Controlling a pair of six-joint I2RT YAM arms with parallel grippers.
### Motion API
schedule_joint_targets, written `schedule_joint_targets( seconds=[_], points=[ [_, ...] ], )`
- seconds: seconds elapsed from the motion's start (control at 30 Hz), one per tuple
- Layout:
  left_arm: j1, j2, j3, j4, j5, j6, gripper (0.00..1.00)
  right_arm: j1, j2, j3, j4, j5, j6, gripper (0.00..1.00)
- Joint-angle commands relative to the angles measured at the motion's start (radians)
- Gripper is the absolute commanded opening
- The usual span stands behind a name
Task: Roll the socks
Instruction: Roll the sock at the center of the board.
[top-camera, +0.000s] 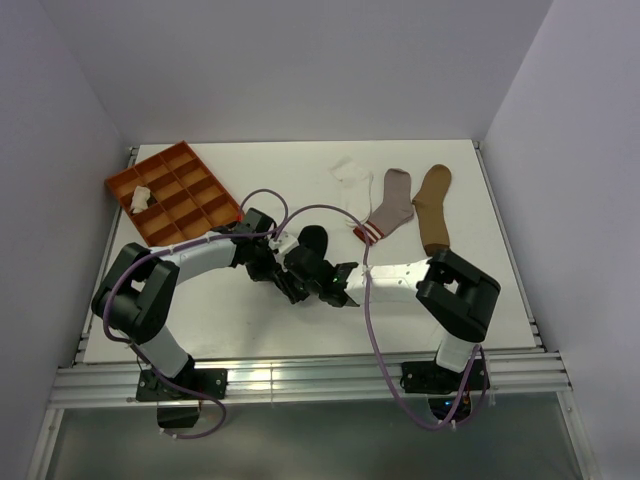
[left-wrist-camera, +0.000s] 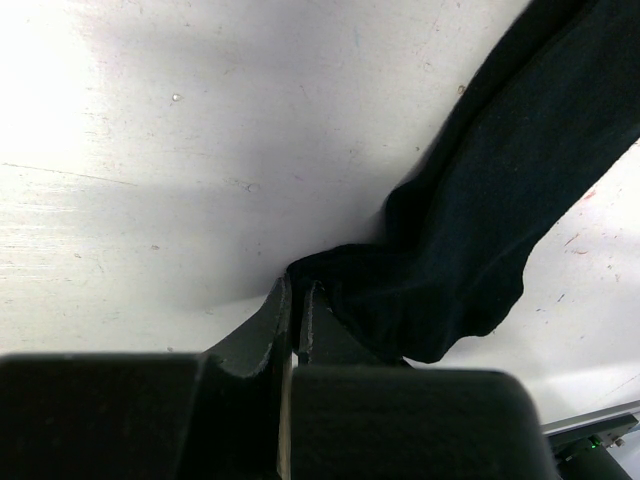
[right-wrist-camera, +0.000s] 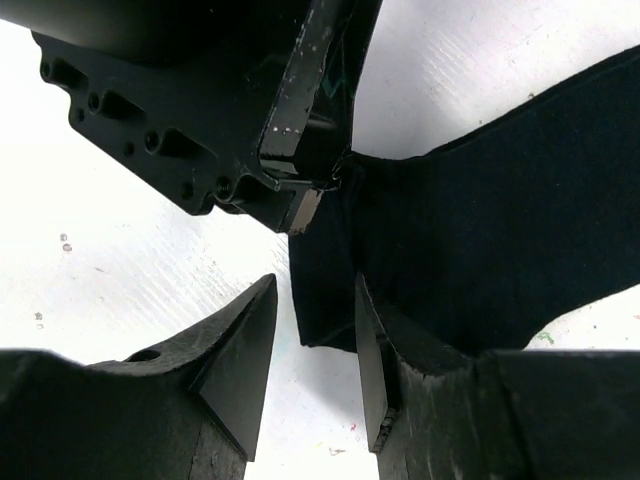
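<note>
The black sock (top-camera: 313, 240) lies mid-table, its near end bunched between both grippers. My left gripper (top-camera: 287, 282) is shut on an edge of the black sock (left-wrist-camera: 480, 190), the pinch (left-wrist-camera: 296, 288) right at the fold. My right gripper (right-wrist-camera: 315, 292) is open, and a corner of the black sock (right-wrist-camera: 480, 220) lies between its jaws; the left gripper's body (right-wrist-camera: 200, 110) is just above it. The right gripper also shows in the top view (top-camera: 336, 283). The white sock (top-camera: 351, 181), the grey sock with red-striped cuff (top-camera: 391, 205) and the tan sock (top-camera: 433, 206) lie flat at the back right.
The orange compartment tray (top-camera: 190, 160) stands at the back left, with a small pale bundle (top-camera: 140, 198) in one compartment. The two grippers are almost touching. White walls close in the table on three sides.
</note>
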Motion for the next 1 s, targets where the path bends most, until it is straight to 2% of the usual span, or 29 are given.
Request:
schedule_joint_targets(
  seconds=[0.0,0.43,0.53,0.63,0.67,0.77,0.9,0.97],
  points=[
    [-0.013,0.032,-0.012,-0.040,-0.017,0.025,0.00,0.008,0.001,0.033,0.008,0.013,-0.011,0.44],
    [-0.017,0.035,-0.021,-0.029,-0.013,0.016,0.00,0.035,0.070,0.053,-0.028,-0.019,0.016,0.42],
    [-0.017,0.032,-0.027,-0.026,-0.014,0.013,0.00,0.035,0.086,0.057,-0.051,-0.010,0.033,0.38],
    [-0.017,0.030,-0.032,-0.022,-0.011,0.005,0.00,0.035,0.080,0.054,-0.058,0.006,0.047,0.26],
    [-0.017,0.029,-0.036,-0.017,-0.014,0.003,0.00,0.034,0.080,0.056,-0.067,0.004,0.048,0.17],
    [-0.017,0.012,-0.056,0.000,-0.014,-0.015,0.01,0.029,0.084,0.059,-0.079,0.001,0.061,0.01],
    [-0.015,-0.049,-0.085,0.021,-0.045,-0.056,0.10,-0.017,0.073,0.036,-0.071,-0.078,0.117,0.00],
    [-0.015,-0.109,-0.108,0.031,-0.059,-0.072,0.26,-0.077,0.060,0.011,-0.058,-0.183,0.146,0.00]
  ],
)
